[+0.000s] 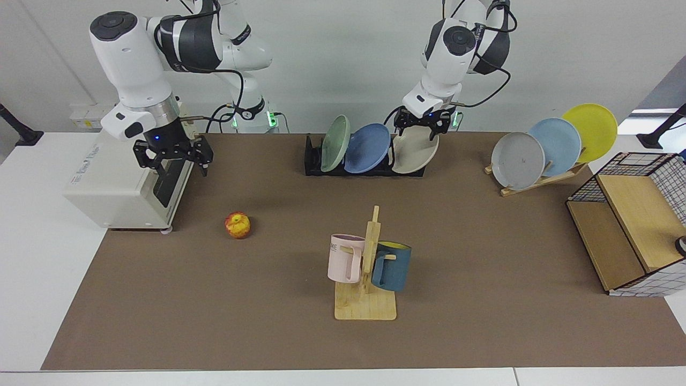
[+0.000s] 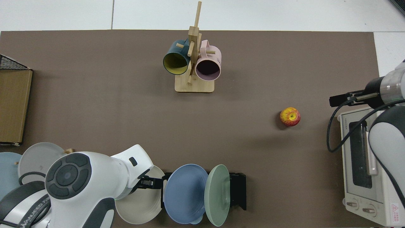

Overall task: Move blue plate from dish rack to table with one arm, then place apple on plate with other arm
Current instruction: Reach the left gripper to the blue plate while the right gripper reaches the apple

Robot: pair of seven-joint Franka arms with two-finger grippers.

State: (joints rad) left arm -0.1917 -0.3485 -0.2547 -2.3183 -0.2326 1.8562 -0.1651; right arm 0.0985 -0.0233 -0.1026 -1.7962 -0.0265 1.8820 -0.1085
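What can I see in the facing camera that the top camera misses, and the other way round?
Facing only: the yellow plate on the wooden stand, and the left claw open above the beige plate. Top only: inside the mugs, and the toaster oven's knobs. Both: the blue plate in the dish rack, the apple on the table, the right claw by the oven.

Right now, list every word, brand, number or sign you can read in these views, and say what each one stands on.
"ME": on the pink mug hanging from the wooden mug tree; the rest of the word is hidden.
"WANJEED": an uncertain reading, on the dark band of the left arm in the top view.
Toaster oven: side lettering, top-view brand mark and red warning triangle are too small to read.
Nothing else bears readable text.
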